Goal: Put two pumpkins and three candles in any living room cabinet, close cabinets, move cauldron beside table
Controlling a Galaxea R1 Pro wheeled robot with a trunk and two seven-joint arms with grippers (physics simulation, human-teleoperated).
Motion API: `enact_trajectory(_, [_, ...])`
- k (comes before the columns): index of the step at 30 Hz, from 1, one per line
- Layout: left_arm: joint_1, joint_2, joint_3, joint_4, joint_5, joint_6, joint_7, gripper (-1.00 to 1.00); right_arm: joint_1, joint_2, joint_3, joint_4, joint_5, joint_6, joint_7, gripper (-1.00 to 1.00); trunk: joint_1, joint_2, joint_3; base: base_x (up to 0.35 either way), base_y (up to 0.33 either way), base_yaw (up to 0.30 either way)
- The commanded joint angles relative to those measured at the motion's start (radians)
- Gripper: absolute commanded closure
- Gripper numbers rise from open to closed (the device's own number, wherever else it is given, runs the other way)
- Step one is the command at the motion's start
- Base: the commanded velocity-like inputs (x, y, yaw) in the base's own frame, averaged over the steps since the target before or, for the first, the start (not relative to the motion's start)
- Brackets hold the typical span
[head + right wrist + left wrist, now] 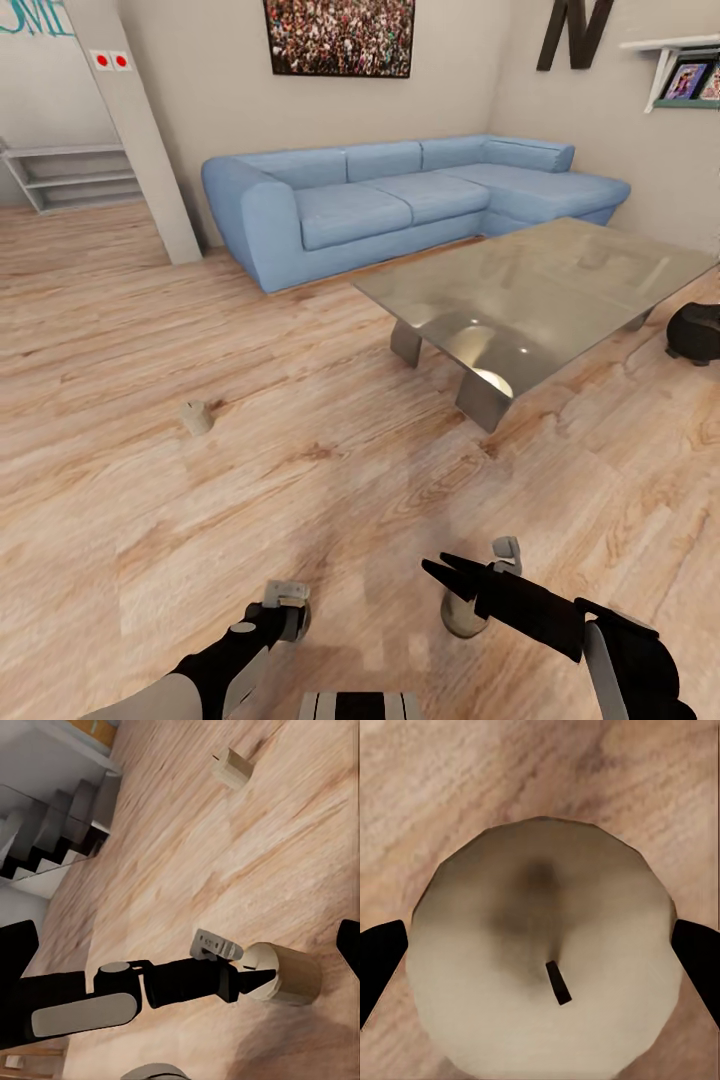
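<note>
A pale candle (510,1020) stands on the wood floor with its wick up, and my left gripper (293,605) is open over it, one fingertip (382,960) on each side. From the right wrist, this candle (292,973) sits at the left gripper (259,976) tips. A second candle (197,417) stands further off on the floor, also seen as a candle (232,766) from the right wrist. My right gripper (438,570) hangs open and empty above a third pale candle (464,615). The black cauldron (695,335) sits by the glass table (560,270). The pumpkins and the cabinet are out of view.
A blue corner sofa (400,195) runs along the far wall behind the table. A slanted grey pillar (140,130) and pale shelves (70,175) stand at the far left. Open wood floor lies between me and the sofa.
</note>
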Motion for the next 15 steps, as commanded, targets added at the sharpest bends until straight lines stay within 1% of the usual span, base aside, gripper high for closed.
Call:
enact_trajectory(1, [-0.001,0.001,-0.008,-0.002,0.009,0.001,0.006,1.0,-0.001,-0.007,-0.007,0.001,-0.001,0.006,0.0,-1.0,-0.001,0.0,0.003,0.0,0.0,0.0])
enact_trajectory(4, [-0.001,0.002,-0.006,-0.004,0.011,0.003,0.007,1.0,-0.001,-0.017,-0.024,0.004,0.0,0.006,-0.006,-1.0,-0.002,0.001,0.015,0.0,0.0,0.0])
enact_trajectory(6, [-0.001,0.003,-0.005,-0.006,0.013,0.005,0.007,1.0,-0.001,-0.025,-0.044,0.005,0.0,0.006,-0.016,-1.0,-0.003,0.001,0.023,0.0,0.0,0.0])
enact_trajectory(10, [-0.001,0.005,-0.004,-0.008,0.015,0.008,0.007,1.0,-0.001,-0.031,-0.058,0.006,0.002,0.006,-0.024,-1.0,-0.005,0.002,0.038,0.0,0.0,0.0])
enact_trajectory(15, [-0.001,0.006,-0.003,-0.009,0.016,0.01,0.008,1.0,-0.001,-0.033,-0.072,0.008,0.03,0.006,-0.087,-1.0,-0.007,0.003,0.057,0.0,0.0,0.0])
